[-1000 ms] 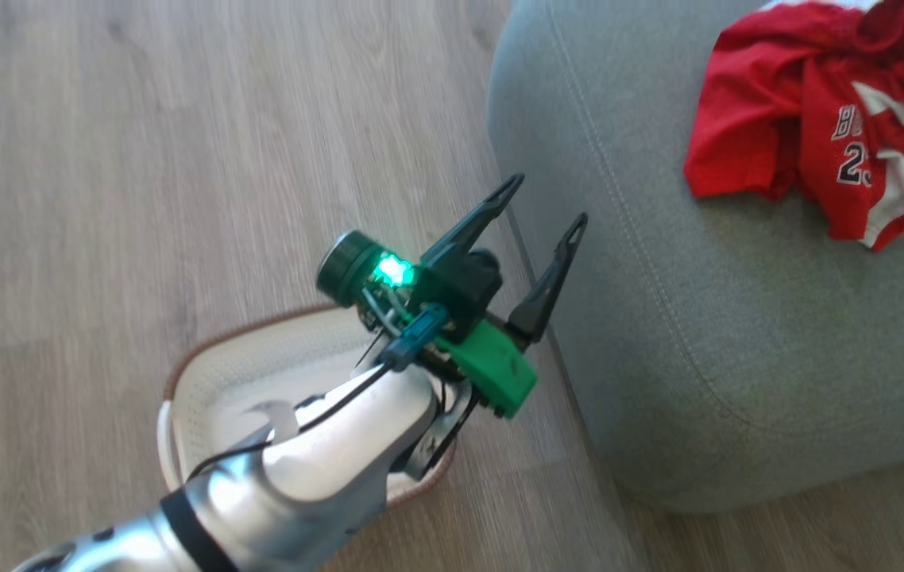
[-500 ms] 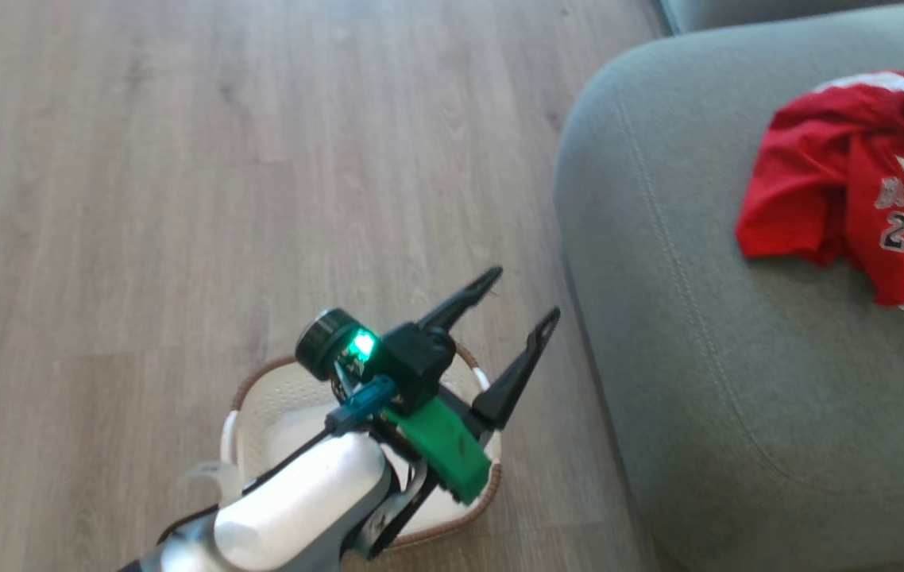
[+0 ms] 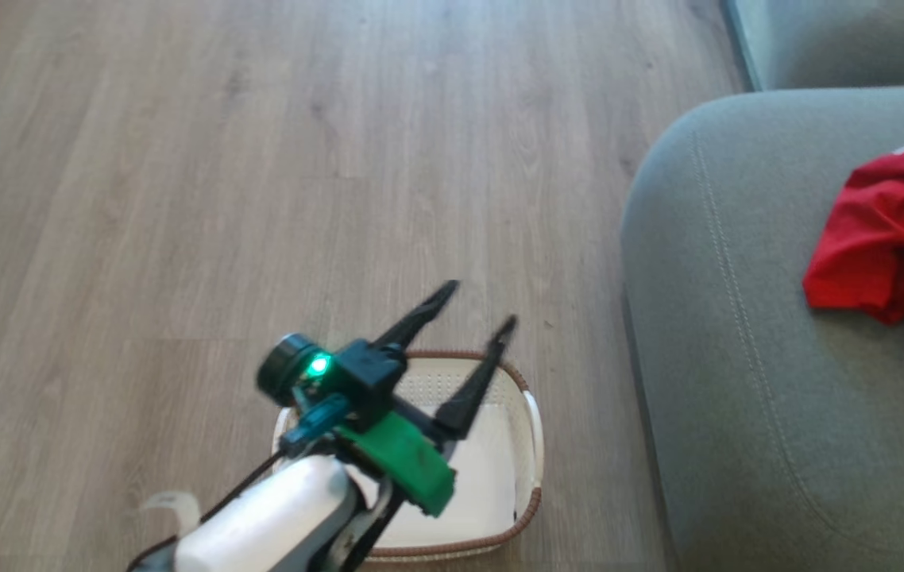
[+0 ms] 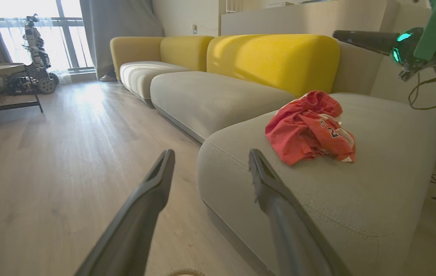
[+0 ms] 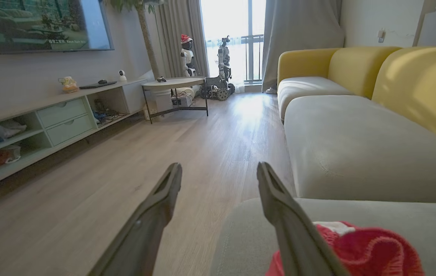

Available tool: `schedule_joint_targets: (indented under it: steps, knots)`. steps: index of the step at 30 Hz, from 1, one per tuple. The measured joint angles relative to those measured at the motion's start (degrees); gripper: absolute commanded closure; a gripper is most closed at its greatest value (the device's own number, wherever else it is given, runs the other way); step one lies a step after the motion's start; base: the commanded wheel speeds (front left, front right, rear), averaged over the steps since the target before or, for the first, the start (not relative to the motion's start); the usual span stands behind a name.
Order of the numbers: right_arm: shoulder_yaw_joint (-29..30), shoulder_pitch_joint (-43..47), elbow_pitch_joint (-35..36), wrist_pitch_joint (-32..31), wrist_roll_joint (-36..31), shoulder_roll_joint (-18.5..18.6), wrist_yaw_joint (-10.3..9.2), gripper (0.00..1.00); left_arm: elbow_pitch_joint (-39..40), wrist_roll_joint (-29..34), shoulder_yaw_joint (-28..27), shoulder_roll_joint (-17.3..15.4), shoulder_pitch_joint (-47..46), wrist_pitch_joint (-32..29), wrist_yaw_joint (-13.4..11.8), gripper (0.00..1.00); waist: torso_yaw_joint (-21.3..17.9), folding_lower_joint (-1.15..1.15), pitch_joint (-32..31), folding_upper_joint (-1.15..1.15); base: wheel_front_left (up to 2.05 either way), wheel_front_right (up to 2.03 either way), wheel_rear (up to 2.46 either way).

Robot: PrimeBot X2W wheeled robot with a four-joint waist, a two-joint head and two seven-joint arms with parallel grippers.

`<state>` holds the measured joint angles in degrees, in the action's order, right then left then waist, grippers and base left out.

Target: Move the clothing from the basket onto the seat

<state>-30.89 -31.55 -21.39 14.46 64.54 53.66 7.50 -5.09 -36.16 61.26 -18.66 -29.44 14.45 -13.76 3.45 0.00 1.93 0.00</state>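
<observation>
The crumpled red jersey (image 4: 331, 140), seen from the left wrist, shows a dark numeral 2 edged in white; whatever follows it is lost in a fold; a small dark mark just above is too tiny to read; in the head view its lettering sits at the very edge, cut off and unreadable; the television (image 5: 45, 23) on the wall carries a pale caption line low on its screen, too small to make out.

My left pincer (image 3: 480, 303) and forearm (image 3: 261, 524) are covering the near-left part of the basket (image 3: 509, 469). The head view's right edge is cutting off the clothing (image 3: 873, 254) on the seat (image 3: 738, 397). In the right wrist view, a finger of my right pincer (image 5: 218, 165) and the bottom edge are hiding much of that red heap.
</observation>
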Motion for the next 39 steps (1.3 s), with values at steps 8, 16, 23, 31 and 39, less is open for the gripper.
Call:
schedule_joint_targets:
  steps: [8, 16, 23, 31, 39]
  knots:
    - [26.72, 22.72, 11.70, 0.00, -18.79, -18.29, 0.00, 0.00, 3.03, 0.69, -6.12, -2.91, 5.97, 0.00, -4.03, 0.00, 2.75, 0.00, -1.71, 0.00, 0.00, 0.00, 0.00]
    - [34.23, 32.36, 19.54, 0.00, -28.55, -30.27, 0.00, 0.00, 4.85, 1.57, -12.59, -3.87, 11.79, 0.00, -6.55, 0.00, 3.56, 0.00, -2.57, 0.00, 0.00, 0.00, 0.00]
    - [35.63, 33.68, 22.40, 0.00, -31.86, -34.98, 0.00, 0.00, 5.20, 2.71, -16.69, -3.85, 16.27, 0.00, -7.43, 0.00, 3.76, 0.00, -2.59, 0.00, 0.00, 0.00, 0.00]
    - [35.43, 36.63, 23.87, 0.00, -34.93, -38.06, 0.00, 0.00, 4.78, 5.64, -23.70, -1.47, 21.84, 0.00, -6.31, 0.00, 3.53, 0.00, -2.17, 0.00, 0.00, 0.00, 0.00]
    - [35.17, 37.41, 24.05, 0.00, -36.40, -40.49, 0.00, 0.00, 2.98, 10.50, -30.42, 1.91, 26.60, 0.00, -3.72, 0.00, 2.76, 0.00, -2.35, 0.00, 0.00, 0.00, 0.00]
